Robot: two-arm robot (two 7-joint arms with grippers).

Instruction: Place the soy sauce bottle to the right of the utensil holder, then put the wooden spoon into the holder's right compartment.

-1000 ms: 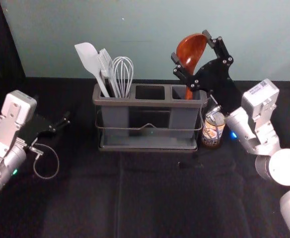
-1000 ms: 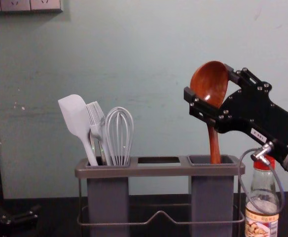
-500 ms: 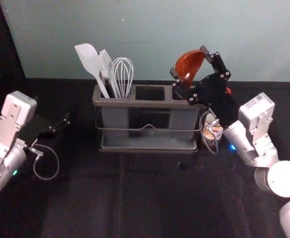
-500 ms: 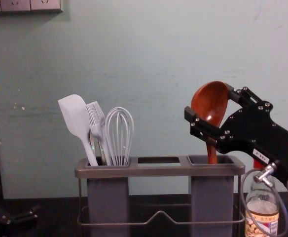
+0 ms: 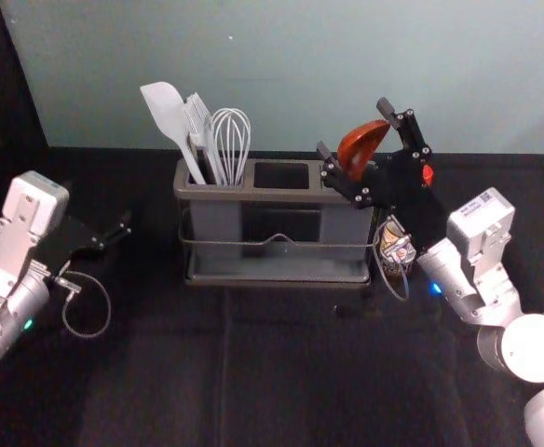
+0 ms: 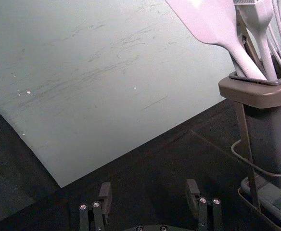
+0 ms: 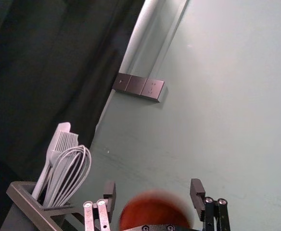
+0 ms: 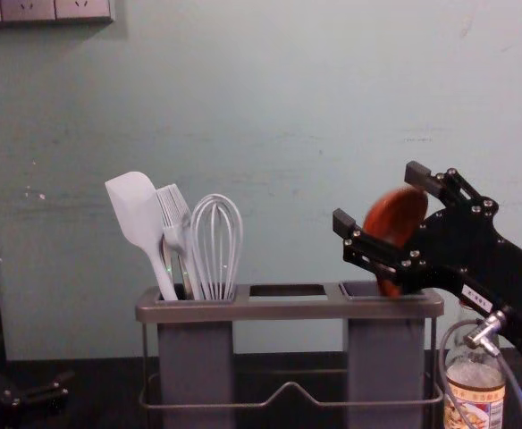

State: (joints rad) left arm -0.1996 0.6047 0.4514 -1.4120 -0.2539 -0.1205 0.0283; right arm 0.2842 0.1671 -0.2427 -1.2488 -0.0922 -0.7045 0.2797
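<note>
The utensil holder (image 5: 281, 196) (image 8: 288, 307) stands mid-table. The soy sauce bottle (image 5: 395, 250) (image 8: 474, 384) stands upright at its right end, partly behind the right arm. The wooden spoon (image 5: 360, 147) (image 8: 395, 217) leans bowl-up, its lower part down in the holder's right compartment; its bowl is blurred in the right wrist view (image 7: 155, 211). Around the bowl my right gripper (image 5: 356, 130) (image 8: 380, 198) (image 7: 153, 195) stands open, fingertips apart from it. At the left, away from the holder, my left gripper (image 5: 121, 230) (image 6: 149, 192) is idle and open.
A spatula (image 5: 168, 112), a brush (image 5: 199, 121) and a whisk (image 5: 231, 140) stand in the holder's left compartment. A wall (image 8: 270, 107) rises behind the table. Cable loops hang from both arms, the right one in front of the bottle.
The right gripper has moved down, and the spoon has dropped deeper into the right compartment. Its bowl has turned and tilted, coming free of the fingertips. The left arm has stayed still.
</note>
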